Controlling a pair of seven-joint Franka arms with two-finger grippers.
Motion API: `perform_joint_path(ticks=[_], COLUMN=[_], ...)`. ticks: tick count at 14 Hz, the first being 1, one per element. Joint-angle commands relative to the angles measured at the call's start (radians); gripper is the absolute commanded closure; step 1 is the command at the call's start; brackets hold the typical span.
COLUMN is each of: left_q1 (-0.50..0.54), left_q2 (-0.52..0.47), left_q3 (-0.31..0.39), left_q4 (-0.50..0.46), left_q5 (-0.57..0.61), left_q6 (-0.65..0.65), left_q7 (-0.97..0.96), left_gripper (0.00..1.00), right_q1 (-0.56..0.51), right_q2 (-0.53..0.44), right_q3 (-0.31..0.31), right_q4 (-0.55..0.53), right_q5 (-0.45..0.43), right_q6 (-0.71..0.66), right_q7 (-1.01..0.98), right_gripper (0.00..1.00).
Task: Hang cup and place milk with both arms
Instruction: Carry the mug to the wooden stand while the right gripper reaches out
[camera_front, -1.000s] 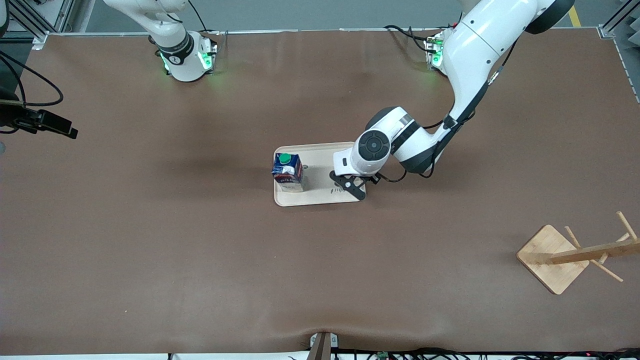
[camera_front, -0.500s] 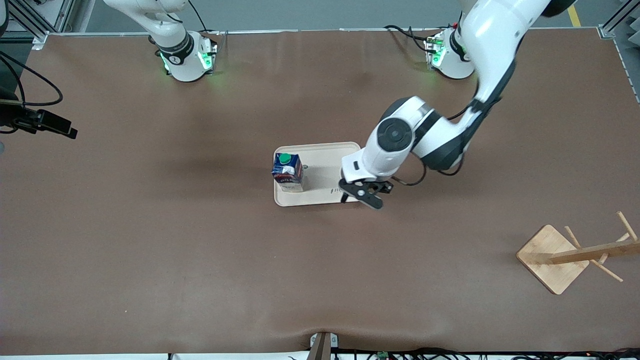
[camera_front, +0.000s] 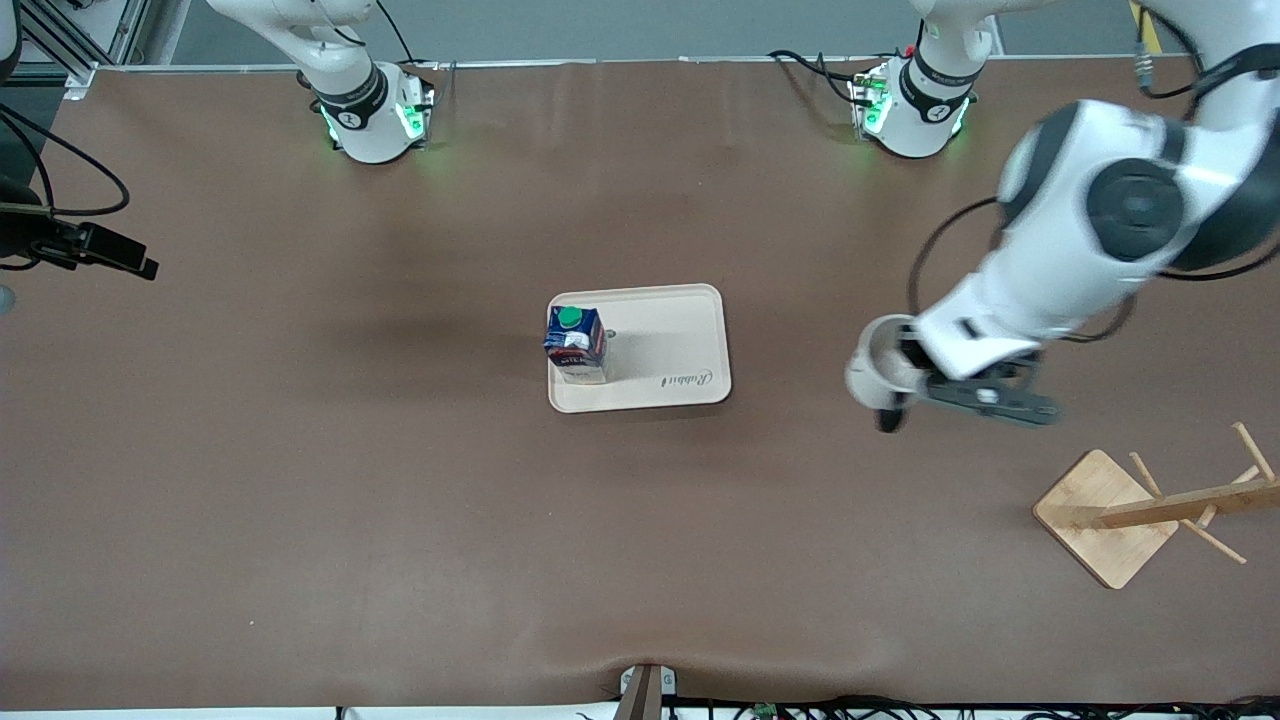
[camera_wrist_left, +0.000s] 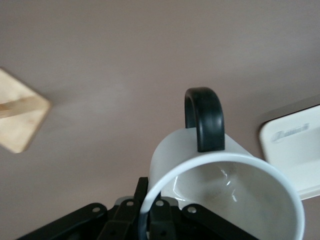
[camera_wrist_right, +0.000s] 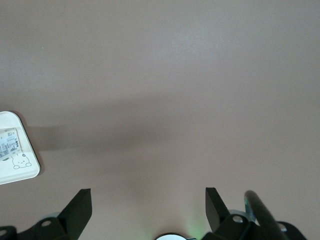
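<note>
My left gripper (camera_front: 908, 388) is shut on the rim of the white cup (camera_front: 868, 370) and holds it in the air over bare table, between the tray (camera_front: 690, 345) and the wooden rack (camera_front: 1105, 515). In the left wrist view the left gripper (camera_wrist_left: 150, 194) clamps the cup (camera_wrist_left: 172, 160) wall, and the black handle (camera_wrist_left: 205, 120) points away. The milk (camera_front: 576, 343), a dark blue carton with a green cap, stands upright on the tray. My right gripper (camera_wrist_right: 147, 205) waits open with nothing between its fingers, at the right arm's end of the table (camera_front: 135, 263).
The wooden rack's square base (camera_wrist_left: 20, 117) rests near the left arm's end, its pegged post tilted outward. The tray's corner (camera_wrist_left: 292, 145) shows beside the cup. A pale labelled corner (camera_wrist_right: 15, 157) lies at the edge of the right wrist view.
The left arm has lifted the cup off the tray and swung it toward the left arm's end, closer to the rack. Milk, tray and right arm have not moved.
</note>
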Motion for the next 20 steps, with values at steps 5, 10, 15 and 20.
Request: perform_joint_path(ticks=[5,10,15,20], left_q1=[0.262,0.417,0.461,0.472], left_q2=[-0.102,-0.088,0.025,0.090], left_q3=[-0.006,-0.003,0.002,0.006], left_q4=[-0.012,-0.007,0.062,0.124], left_q5=[-0.021,-0.021,-0.033,-0.033], left_q6=[-0.100,-0.049,-0.018,-0.002], left_q7=[0.220,0.436,0.665,0.757], left_gripper=[1.00,1.00,1.00,1.00], right_q1=[0.064,0.122,0.496,0.642], right_q2=[0.072,0.155,0.201,0.261], right_q3=[0.004,0.005,0.004,0.005], right_q4=[0.025,0.049,0.078,0.069], right_q5=[-0.005,-0.004,-0.045,0.021], right_q6=[0.000,0.005,0.080,0.197], right_q7=[0.002,0.005,0.334,0.411], right_gripper=[0.00,0.00,0.00,0.00])
